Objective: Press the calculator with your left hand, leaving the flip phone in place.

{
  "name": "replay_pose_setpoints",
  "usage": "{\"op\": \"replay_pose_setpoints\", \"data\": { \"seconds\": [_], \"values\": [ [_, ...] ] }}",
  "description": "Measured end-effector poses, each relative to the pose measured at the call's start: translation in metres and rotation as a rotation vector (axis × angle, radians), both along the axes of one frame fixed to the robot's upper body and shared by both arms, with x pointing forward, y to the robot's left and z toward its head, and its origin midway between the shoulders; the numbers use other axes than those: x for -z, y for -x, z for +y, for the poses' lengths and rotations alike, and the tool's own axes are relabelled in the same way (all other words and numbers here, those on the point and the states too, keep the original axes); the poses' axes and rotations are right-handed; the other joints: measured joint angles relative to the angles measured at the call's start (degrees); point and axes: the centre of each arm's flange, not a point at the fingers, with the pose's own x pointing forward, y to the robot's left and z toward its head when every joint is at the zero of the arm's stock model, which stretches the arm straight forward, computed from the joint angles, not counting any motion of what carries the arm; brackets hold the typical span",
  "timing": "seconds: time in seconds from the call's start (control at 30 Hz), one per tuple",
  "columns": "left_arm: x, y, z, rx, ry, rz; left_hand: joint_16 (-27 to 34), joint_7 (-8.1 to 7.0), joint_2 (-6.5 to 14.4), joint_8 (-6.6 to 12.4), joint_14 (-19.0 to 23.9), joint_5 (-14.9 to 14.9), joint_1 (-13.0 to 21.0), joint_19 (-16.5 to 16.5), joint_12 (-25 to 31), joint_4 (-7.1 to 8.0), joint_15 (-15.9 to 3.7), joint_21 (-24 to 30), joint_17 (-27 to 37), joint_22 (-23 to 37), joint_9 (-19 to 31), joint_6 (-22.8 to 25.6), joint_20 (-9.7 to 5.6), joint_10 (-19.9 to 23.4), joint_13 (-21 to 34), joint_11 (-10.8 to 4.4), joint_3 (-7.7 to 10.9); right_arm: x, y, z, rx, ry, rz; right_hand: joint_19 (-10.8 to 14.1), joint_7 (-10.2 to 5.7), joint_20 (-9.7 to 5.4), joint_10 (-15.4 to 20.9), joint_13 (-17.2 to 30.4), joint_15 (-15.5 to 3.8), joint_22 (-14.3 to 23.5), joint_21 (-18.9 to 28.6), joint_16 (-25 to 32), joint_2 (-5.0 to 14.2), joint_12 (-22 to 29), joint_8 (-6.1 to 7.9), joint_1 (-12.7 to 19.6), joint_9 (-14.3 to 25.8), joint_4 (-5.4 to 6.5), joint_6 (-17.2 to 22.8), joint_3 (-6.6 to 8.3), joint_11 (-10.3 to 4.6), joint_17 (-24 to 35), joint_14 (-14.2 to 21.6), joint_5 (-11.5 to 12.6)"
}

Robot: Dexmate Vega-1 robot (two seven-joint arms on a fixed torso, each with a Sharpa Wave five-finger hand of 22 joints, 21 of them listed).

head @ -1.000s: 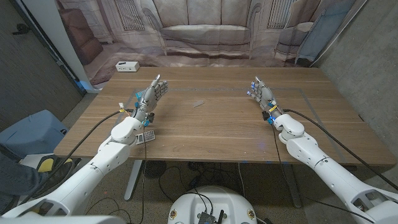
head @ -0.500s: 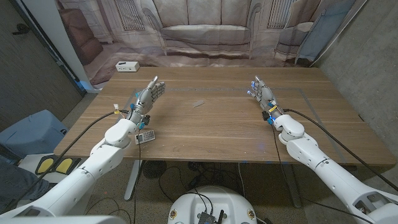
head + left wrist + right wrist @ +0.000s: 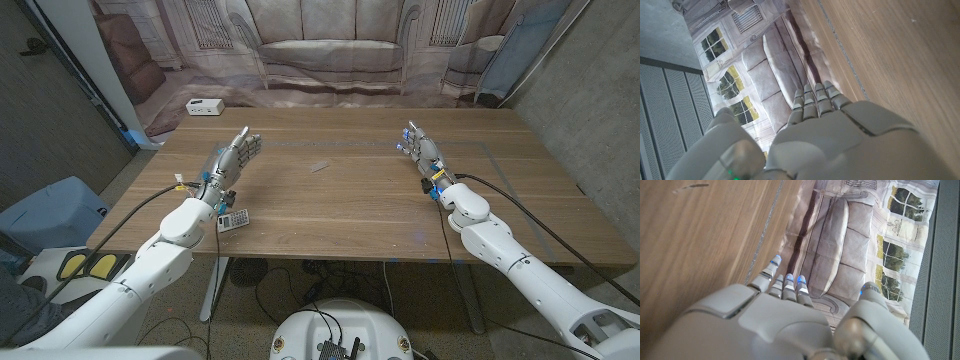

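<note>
My left arm has swung out toward the desk's left edge since a second ago, and the calculator (image 3: 234, 220) now lies uncovered by the near left edge, just beside my left forearm; earlier the arm hid part of it. My left hand (image 3: 232, 157) has slid a little left with it and hangs over the left part of the desk (image 3: 350, 200), fingers stretched forward and together, holding nothing, well beyond the calculator and not touching it. In my left wrist view the fingers (image 3: 816, 100) lie side by side, straight, against the sofa backdrop.

My right hand (image 3: 420, 148) has not moved: it stands over the right part of the desk, fingers long and loose, nothing in it. Blue marks tip its fingers (image 3: 785, 282) in the right wrist view.

A small flat grey thing (image 3: 319, 166) lies mid-desk toward the far edge, same spot as before; too small to tell what it is. I can't read any writing on the calculator's keys.
</note>
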Motion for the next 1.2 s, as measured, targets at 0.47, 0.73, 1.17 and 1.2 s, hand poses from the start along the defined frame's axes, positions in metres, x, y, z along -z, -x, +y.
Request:
{"op": "replay_pose_setpoints", "data": {
  "seconds": [0.47,0.73,1.17,1.2],
  "values": [
    [0.019,0.028,0.0,-0.01,-0.015,-0.009,0.0,-0.31,0.0,0.0,0.8,0.0,0.0,0.9,0.0,-0.17,-0.22,-0.2,0.0,0.0,0.3,0.3,0.29,0.5,-0.3,-0.08,-0.18,0.0,0.007,-0.004,0.009,0.013,-0.019,0.0,0.11,0.0,0.2,0.0,0.31,0.0,-0.4,0.0,0.22,0.0,0.0,0.2,0.0,0.0,0.5,0.0,-0.22,0.0,0.3,0.0],
    [0.023,0.036,0.003,-0.013,-0.01,-0.031,0.0,-0.4,-0.2,0.0,1.4,0.0,0.2,1.6,0.0,-0.17,-0.41,-0.2,0.0,0.0,0.3,1.0,0.5,1.0,-0.4,-0.42,-0.17,0.0,0.009,-0.004,0.009,0.014,-0.023,0.0,0.11,0.0,0.2,0.0,0.31,0.0,-0.4,0.0,0.22,0.0,0.0,0.2,0.0,0.0,0.5,0.0,-0.22,0.0,0.3,0.0],
    [0.045,0.051,0.017,-0.032,-0.006,-0.024,0.0,-0.09,0.1,0.0,2.4,0.0,0.5,3.5,0.0,-0.4,-0.31,-0.2,0.0,0.0,0.3,1.3,1.45,2.0,-0.5,0.0,-0.4,0.0,0.011,0.0,0.012,0.017,-0.036,0.6,0.11,-0.01,0.2,0.0,0.3,0.0,-0.4,0.0,0.22,0.0,0.0,0.2,0.0,-0.24,0.5,0.24,-0.22,0.0,0.3,0.0],
    [0.047,0.052,0.019,-0.036,-0.006,-0.022,0.0,-0.09,0.1,0.0,2.4,0.0,0.5,3.5,0.0,-0.4,-0.31,-0.2,0.0,0.0,0.3,1.3,1.5,2.0,-0.5,0.0,-0.4,-0.001,0.011,0.001,0.011,0.017,-0.037,0.6,0.11,0.0,0.2,0.0,0.3,0.0,-0.4,0.0,0.22,0.0,0.0,0.2,0.0,-0.28,0.5,0.2,-0.22,0.0,0.3,0.0]
  ]
}}
